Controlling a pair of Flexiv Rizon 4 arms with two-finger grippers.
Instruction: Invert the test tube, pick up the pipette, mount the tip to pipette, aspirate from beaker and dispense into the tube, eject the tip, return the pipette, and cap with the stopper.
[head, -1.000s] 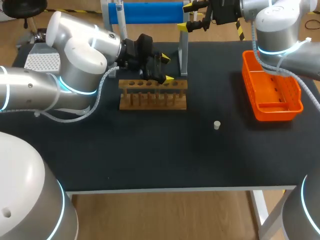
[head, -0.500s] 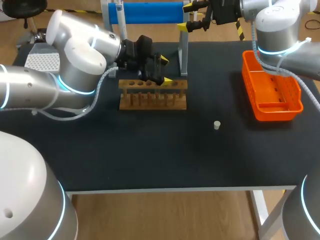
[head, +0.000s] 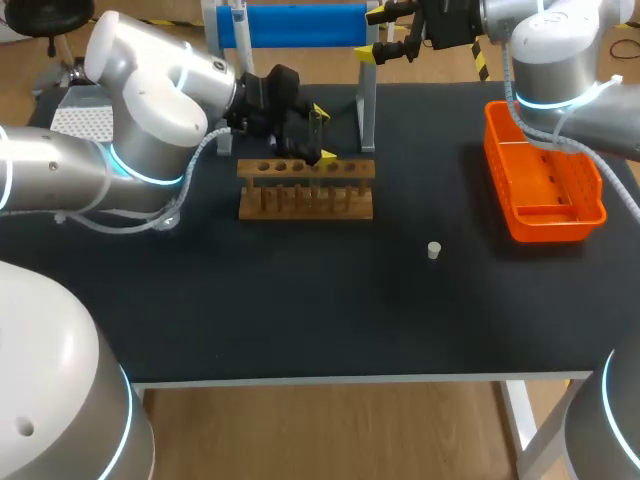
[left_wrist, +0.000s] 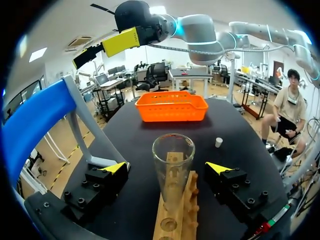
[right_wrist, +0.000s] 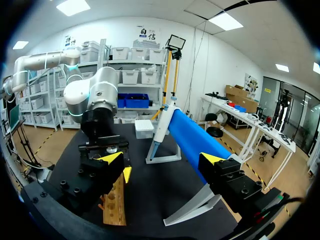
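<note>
Passage: wide black tabletop (head: 300, 300) between wooden test-tube rack (head: 306, 190) and orange plastic basket (head: 545, 180).
Obstacle there: small white stopper (head: 434, 250), apart from both.
Back edge: blue-barred grey stand (head: 290, 24) just behind the rack.

Classed as a laboratory, fitted out as a robot test bench. Grounds, all noted on or over the black table (head: 350, 310):
- wooden test-tube rack (head: 306, 188) with a row of holes;
- glass test tube (left_wrist: 172, 167), mouth up, at the rack;
- pipette (right_wrist: 161, 125) hung on a stand (head: 295, 24) with a blue crossbar;
- small white stopper (head: 434, 250) lying apart from the rack;
- orange plastic basket (head: 500, 150) at the right side;
- left arm (head: 100, 170) and right arm (head: 560, 50), grey, jointed, entering from opposite sides.
</note>
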